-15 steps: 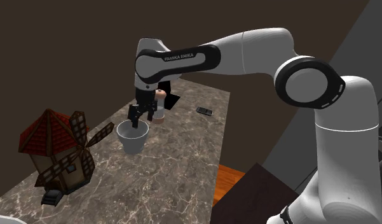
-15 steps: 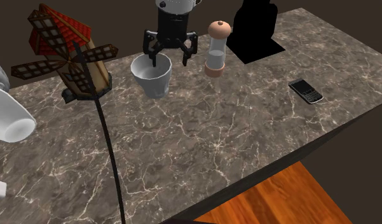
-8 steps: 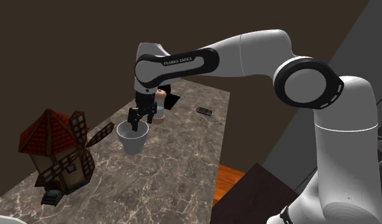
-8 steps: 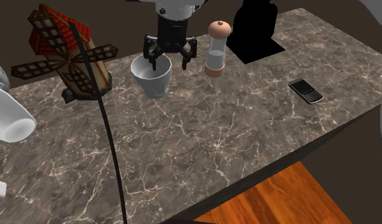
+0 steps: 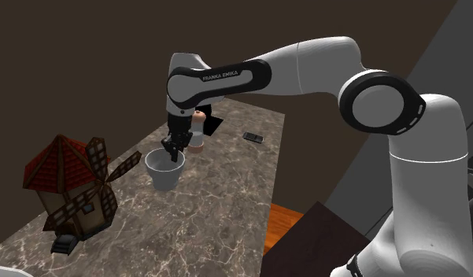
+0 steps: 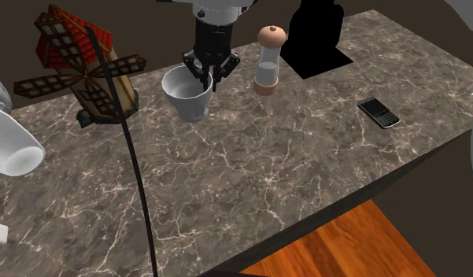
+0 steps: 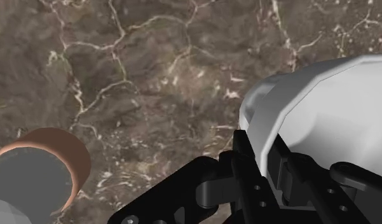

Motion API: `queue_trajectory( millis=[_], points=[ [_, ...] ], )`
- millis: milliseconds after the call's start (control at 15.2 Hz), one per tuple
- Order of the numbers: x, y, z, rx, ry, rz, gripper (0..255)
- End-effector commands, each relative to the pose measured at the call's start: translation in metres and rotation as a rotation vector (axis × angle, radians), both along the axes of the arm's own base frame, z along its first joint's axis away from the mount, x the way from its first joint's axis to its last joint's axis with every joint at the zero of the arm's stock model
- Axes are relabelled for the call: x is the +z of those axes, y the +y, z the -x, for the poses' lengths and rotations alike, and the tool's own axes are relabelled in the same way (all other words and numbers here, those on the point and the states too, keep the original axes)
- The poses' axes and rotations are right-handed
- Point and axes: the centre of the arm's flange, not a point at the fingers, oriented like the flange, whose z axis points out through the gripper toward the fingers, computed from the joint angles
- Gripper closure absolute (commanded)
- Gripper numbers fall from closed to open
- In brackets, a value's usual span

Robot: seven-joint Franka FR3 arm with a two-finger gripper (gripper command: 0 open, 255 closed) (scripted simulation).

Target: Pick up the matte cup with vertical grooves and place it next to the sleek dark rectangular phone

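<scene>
Pinching the rim is what's going on: the gripper (image 6: 208,76) has its two black fingers clamped on the wall of the pale cup (image 6: 186,98), one finger inside and one outside. The grip is at about 3 o'clock on the rim in the second exterior view. The wrist view agrees, with the white wall squeezed right between the fingers. The cup stands upright and looks to be sitting on the marble counter (image 6: 266,181), so I'd call it grabbed but not lifted yet.

From the cup, a brown-capped shaker (image 6: 268,63) stands near at roughly 2 o'clock. A windmill model (image 6: 81,67) sits at 9 o'clock. The dark phone (image 6: 378,112) lies well apart at about 4 o'clock, close to the counter's edge.

What worries me:
- It's a one-sided rim grip on a tapered wall, so the cup could swing or slip once its weight hangs off the fingers.
- A low carry toward the phone could clip the shaker.
- Setting down too far out risks bumping the phone, or leaving the cup on the edge.
</scene>
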Motion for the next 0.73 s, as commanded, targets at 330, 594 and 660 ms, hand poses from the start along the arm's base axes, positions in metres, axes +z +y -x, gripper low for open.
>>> queue_trajectory(
  millis=[330,594,660],
  points=[
    [0.011,0.0,0.0,0.0,0.0,0.0,255],
    [0.032,0.0,0.0,0.0,0.0,0.0,255],
    [0.037,0.0,0.0,0.0,0.0,0.0,255]
  ],
)
